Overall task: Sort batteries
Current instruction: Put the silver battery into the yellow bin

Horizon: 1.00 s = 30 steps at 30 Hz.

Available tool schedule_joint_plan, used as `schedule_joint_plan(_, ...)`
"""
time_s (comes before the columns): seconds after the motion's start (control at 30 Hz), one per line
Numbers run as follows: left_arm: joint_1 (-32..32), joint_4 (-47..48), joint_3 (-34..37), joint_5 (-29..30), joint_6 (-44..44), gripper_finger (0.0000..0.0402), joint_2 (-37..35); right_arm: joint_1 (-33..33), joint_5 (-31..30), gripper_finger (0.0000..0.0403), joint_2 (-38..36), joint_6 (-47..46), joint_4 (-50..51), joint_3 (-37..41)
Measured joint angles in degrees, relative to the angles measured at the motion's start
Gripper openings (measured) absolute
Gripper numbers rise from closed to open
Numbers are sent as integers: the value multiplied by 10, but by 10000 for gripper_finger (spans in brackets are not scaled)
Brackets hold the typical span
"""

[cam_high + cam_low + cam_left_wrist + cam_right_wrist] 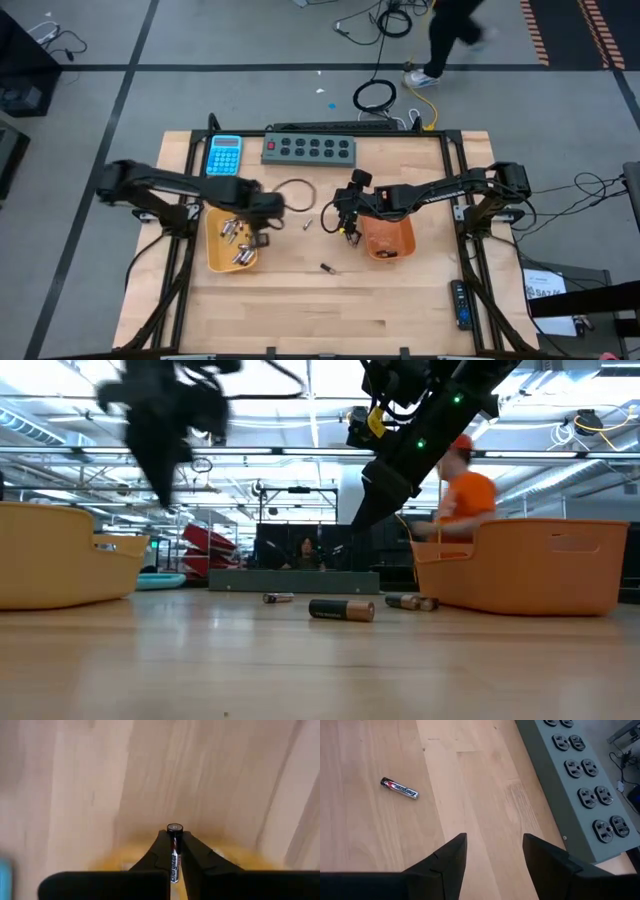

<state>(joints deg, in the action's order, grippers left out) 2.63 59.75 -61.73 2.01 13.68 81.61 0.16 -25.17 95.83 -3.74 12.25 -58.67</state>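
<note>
My left gripper [174, 839] is shut on a small silvery battery [174, 857] and hangs over the right edge of the yellow tray [214, 250]. Several silvery batteries [236, 232] lie in that tray. My right gripper [495, 845] is open above the bare table, left of the orange tray [392, 238]; in the high view it shows as the right gripper [345, 226]. A dark battery [399, 788] lies flat ahead of it. Loose batteries [308, 224] [326, 268] lie on their sides between the trays. In the low view a battery [342, 609] is nearest. My left gripper pinches the silvery battery between its two fingers [155, 855]. The battery lies along the fingers, and its round end [174, 827] sticks out just past the fingertips. It is lifted clear of the table and the tray.
A grey power strip [310, 149] and a blue calculator [224, 155] lie at the table's far edge, with a cable loop [293, 192] in front of them. A person in orange [465, 495] shows in the room behind. Bare wood lies toward the near edge.
</note>
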Motion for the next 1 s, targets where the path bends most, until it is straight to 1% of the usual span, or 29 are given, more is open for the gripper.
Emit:
schedule_joint_plan(0.1,33,68,28,0,88,20,-41,2,0,185,0,-1,0,0)
schedule_joint_plan(0.17,56,69,54,6,125,30,-68,4,0,185,0,-1,-1,0)
schedule_joint_plan(0.23,75,47,80,24,151,65,-89,7,0,185,0,-1,-2,0)
schedule_joint_plan(0.27,82,35,91,29,159,89,-95,7,0,185,0,-1,-3,0)
schedule_joint_plan(0.33,88,29,99,38,160,139,-100,9,1,185,0,-1,-4,0)
schedule_joint_plan(0.4,88,24,98,63,160,183,-101,11,1,185,0,-3,-4,0)
schedule_joint_plan(0.5,73,-16,98,110,142,223,-101,12,10,185,0,-5,-8,0)
schedule_joint_plan(0.6,45,-127,98,120,91,233,-90,12,15,185,0,-6,-14,0)
schedule_joint_plan(0.7,18,-218,98,93,28,231,-55,12,14,185,0,-14,-13,0)
schedule_joint_plan(0.83,-15,-290,98,43,-25,221,14,14,13,185,0,-16,-10,0)
schedule_joint_plan(1.0,-39,-378,98,25,-51,212,83,15,13,185,0,-15,-7,0)
